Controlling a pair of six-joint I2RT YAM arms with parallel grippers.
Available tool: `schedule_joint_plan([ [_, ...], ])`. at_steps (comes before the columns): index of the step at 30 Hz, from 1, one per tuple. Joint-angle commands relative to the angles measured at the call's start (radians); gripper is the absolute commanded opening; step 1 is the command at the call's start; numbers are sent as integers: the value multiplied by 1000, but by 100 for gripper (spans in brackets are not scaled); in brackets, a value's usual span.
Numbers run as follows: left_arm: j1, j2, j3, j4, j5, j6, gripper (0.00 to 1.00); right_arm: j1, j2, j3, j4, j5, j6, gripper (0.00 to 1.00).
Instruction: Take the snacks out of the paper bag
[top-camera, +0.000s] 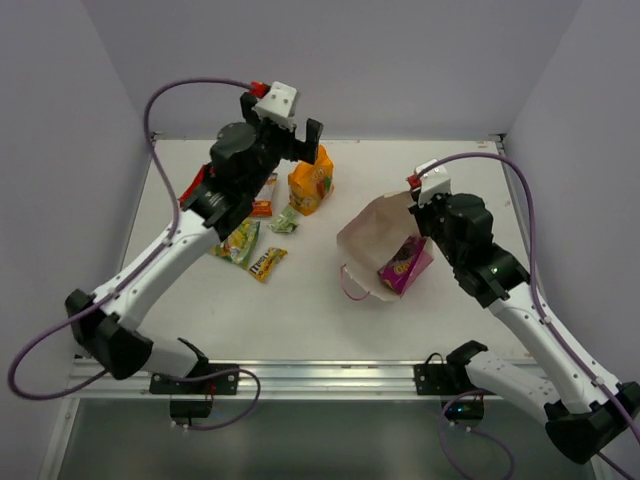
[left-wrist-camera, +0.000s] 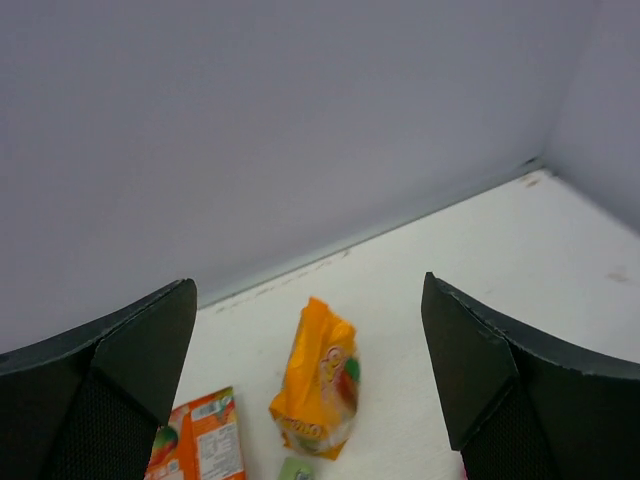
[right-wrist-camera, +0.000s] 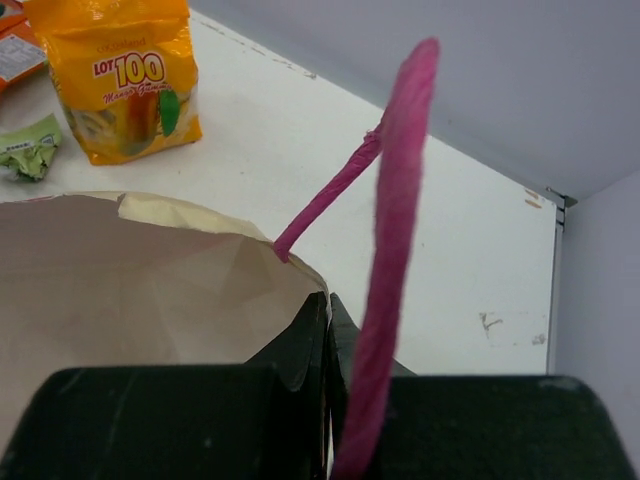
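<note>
- Over the counter (top-camera: 300, 320), in the top view, we see the left hand (top-camera: 292, 133) raised just left of centre above the orange packet (top-camera: 311, 180). A green-yellow packet (top-camera: 240, 242) lies nearer us. Right of centre the paper bag (top-camera: 370, 235) is tipped, with a purple-magenta packet (top-camera: 404, 266) in its mouth and the right hand (top-camera: 425, 205) at its rim.
- Left wrist view: the left hand (left-wrist-camera: 308, 285) gapes wide and holds nothing. The orange packet (left-wrist-camera: 318, 385) stands below, apart from it.
- Right wrist view: the right hand (right-wrist-camera: 328, 315) is pinched tight on the rim of the paper bag (right-wrist-camera: 150, 280), beside the pink cord handle (right-wrist-camera: 398, 200).
- We judge the unloading nearly done. Next, the left hand should reach right into the bag's mouth for the purple-magenta packet, while the right hand steadies the bag.
</note>
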Motion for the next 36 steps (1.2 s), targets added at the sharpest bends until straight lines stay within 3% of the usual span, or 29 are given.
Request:
schedule_joint_plan([
  [1,-79,-146,-33,-87,180,-99,100,-2,24,46,148,6,-91,0],
  [5,-254,-196,-105,-115,206,-183,100,-2,52,68,162,1,-117,0],
  [11,-386,-173,-160,-144,173,-306,95,-2,66,89,157,-14,-119,0],
  [22,-426,-29,-162,-152,162,-367,91,-1,57,220,-19,-144,-97,0],
  [36,-454,157,-147,-52,126,-386,94,-1,29,146,-21,-169,-70,0],
])
